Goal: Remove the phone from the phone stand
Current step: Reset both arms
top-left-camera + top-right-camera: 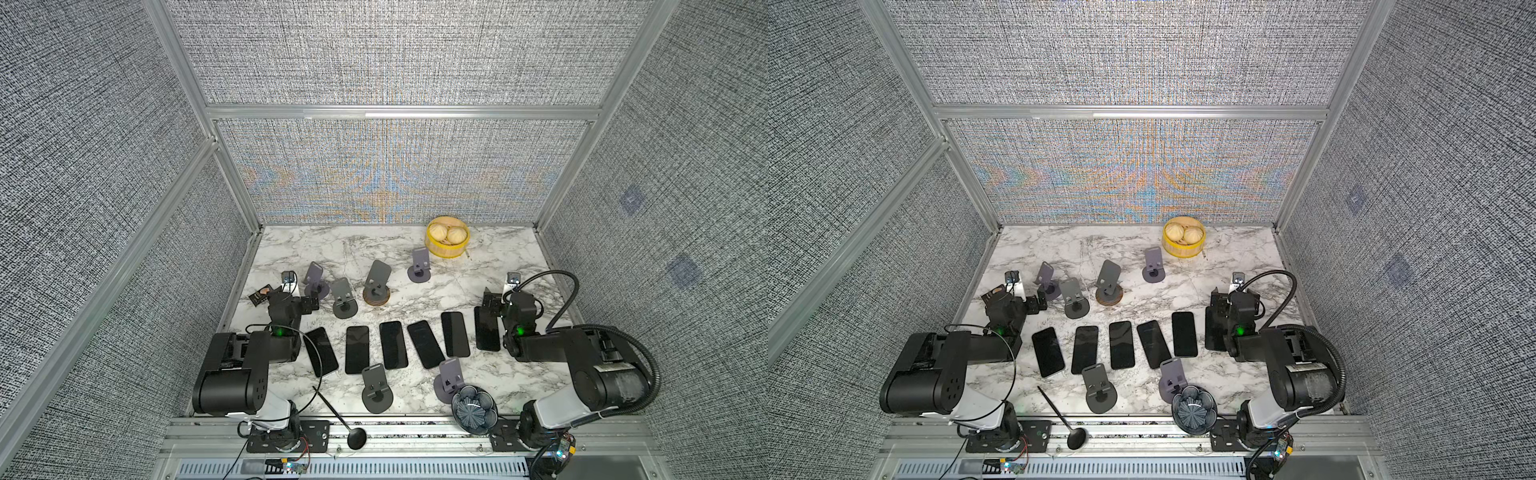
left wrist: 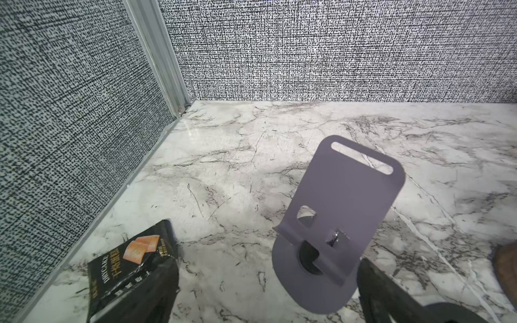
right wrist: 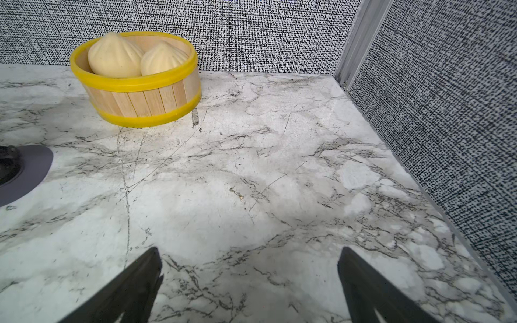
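Observation:
Several black phones lie flat in a row across the table's middle, from the leftmost phone (image 1: pixel 321 351) to the rightmost phone (image 1: pixel 486 328). Several grey phone stands stand bare; none in view carries a phone. My left gripper (image 1: pixel 286 297) (image 2: pixel 263 279) is open, its fingers raised above the table, short of the leftmost phone stand (image 1: pixel 312 278) (image 2: pixel 341 201). My right gripper (image 1: pixel 493 303) (image 3: pixel 250 265) is open over bare marble, just beyond the far end of the rightmost phone.
A black snack packet (image 2: pixel 131 260) lies on the table by the left wall. A yellow-rimmed steamer (image 1: pixel 446 251) (image 3: pixel 145 100) with two buns sits at the back. A dark bowl (image 1: pixel 473 405) and a black ladle (image 1: pixel 340 415) lie at the front edge, beside two more stands.

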